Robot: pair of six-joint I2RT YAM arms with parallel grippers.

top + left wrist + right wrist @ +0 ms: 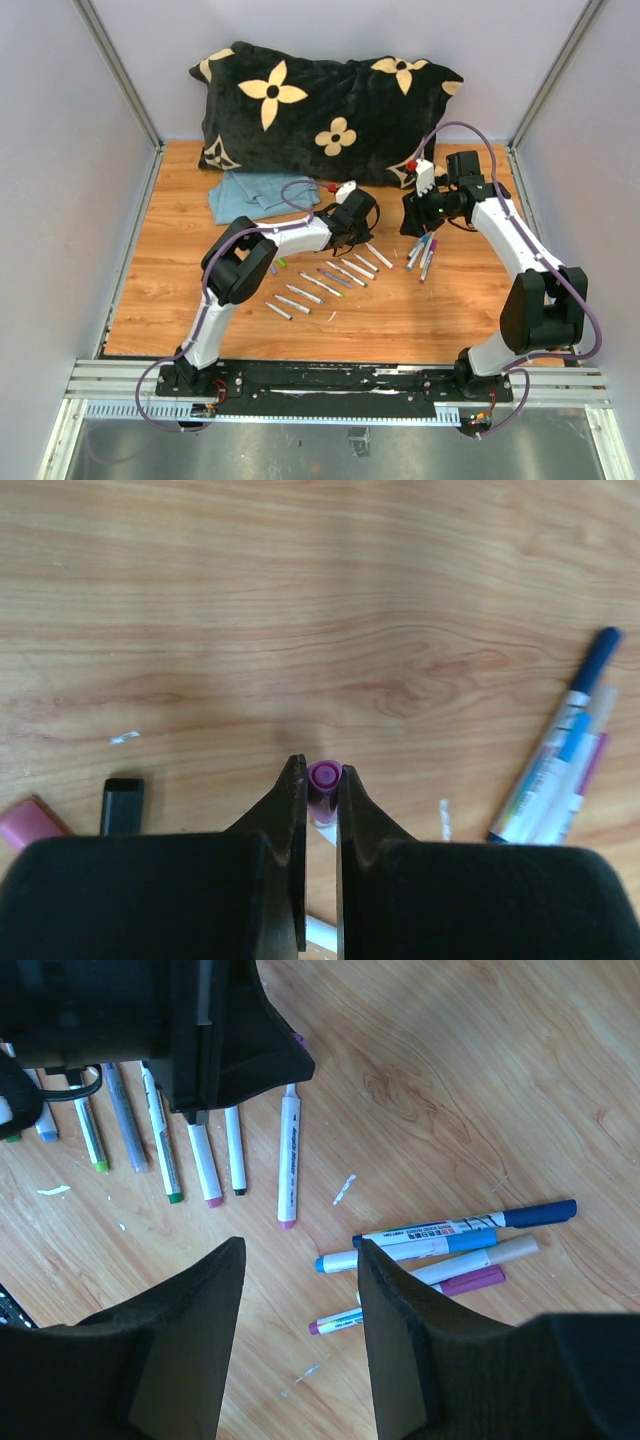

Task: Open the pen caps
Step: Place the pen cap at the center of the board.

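**Left pincer clamping a purple cap**

I am squeezing my left pincer down to a narrow slit on a purple cap. The cap is off its pen, pointing away from my wrist, low over the desk. A loose black cap is lying on the wood to the left of my fingers, and a pink cap is lying just beside it, partly hidden.

My right pincer is hanging part open and gripping nothing, above the desk near a bunch of pens. One of these is wearing a dark blue cap, another a plum-coloured cap. Between my arms a row of pens is lying side by side. A black flowered pillow and a blue cloth are resting at the far side.
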